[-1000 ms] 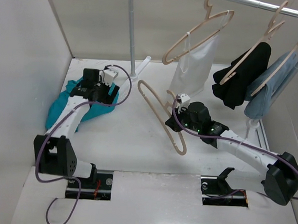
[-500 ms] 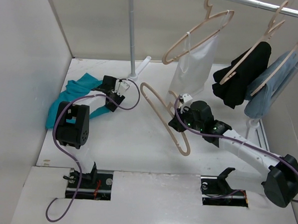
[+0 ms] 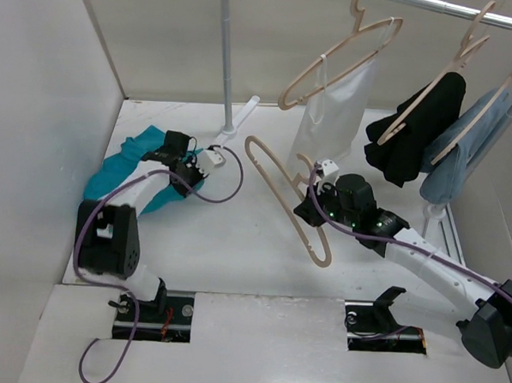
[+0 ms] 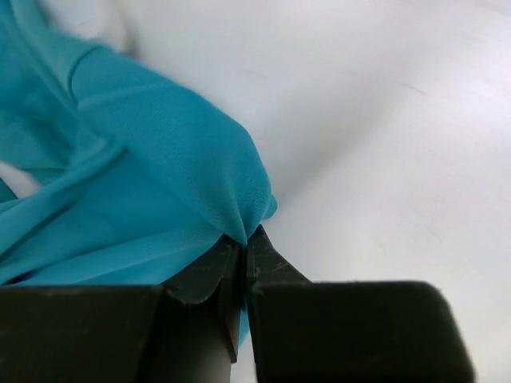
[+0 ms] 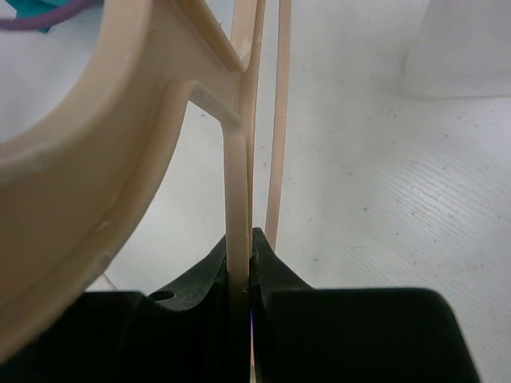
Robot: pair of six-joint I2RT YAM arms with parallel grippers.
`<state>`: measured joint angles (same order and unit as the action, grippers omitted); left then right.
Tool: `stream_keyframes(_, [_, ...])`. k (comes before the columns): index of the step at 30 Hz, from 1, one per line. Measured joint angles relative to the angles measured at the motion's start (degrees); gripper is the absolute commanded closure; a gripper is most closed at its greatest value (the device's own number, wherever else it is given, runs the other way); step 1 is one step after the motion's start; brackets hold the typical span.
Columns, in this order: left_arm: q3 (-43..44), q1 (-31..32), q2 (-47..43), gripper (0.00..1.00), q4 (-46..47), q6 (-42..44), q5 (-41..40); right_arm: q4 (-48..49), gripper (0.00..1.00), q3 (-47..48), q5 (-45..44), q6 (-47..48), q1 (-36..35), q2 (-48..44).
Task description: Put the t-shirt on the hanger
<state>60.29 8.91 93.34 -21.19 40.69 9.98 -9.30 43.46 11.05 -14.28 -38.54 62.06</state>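
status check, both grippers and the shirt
Both shut: left gripper on t-shirt edge, right gripper on hanger. T-shirt lies on table, apart from hanger.

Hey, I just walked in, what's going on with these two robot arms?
The left gripper is pinched shut on an edge of the teal t-shirt, which lies bunched on the table at the left. The right gripper is clamped on a beige hanger, holding it near the middle of the table. Shirt and hanger are apart, so the shirt is not yet on it.
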Motion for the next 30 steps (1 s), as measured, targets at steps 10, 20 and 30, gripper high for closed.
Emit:
stream_keyframes(10, [-0.96,17.51,-27.56,1.00,-26.21,11.85,20.92,-2.03,1.00,-0.35,-1.55,0.00,0.00,-4.02])
stream_keyframes(20, [7.91,25.68,-15.76,1.00,-20.92,-2.91,22.60,-8.96,1.00,-0.42,-5.92,-0.31,0.00,-13.22])
stream_keyframes(30, [14.47,22.95,-9.75,1.00,-17.68,-5.46,11.87,-16.11,1.00,-2.32,-9.14,-0.59,-0.04,-20.79])
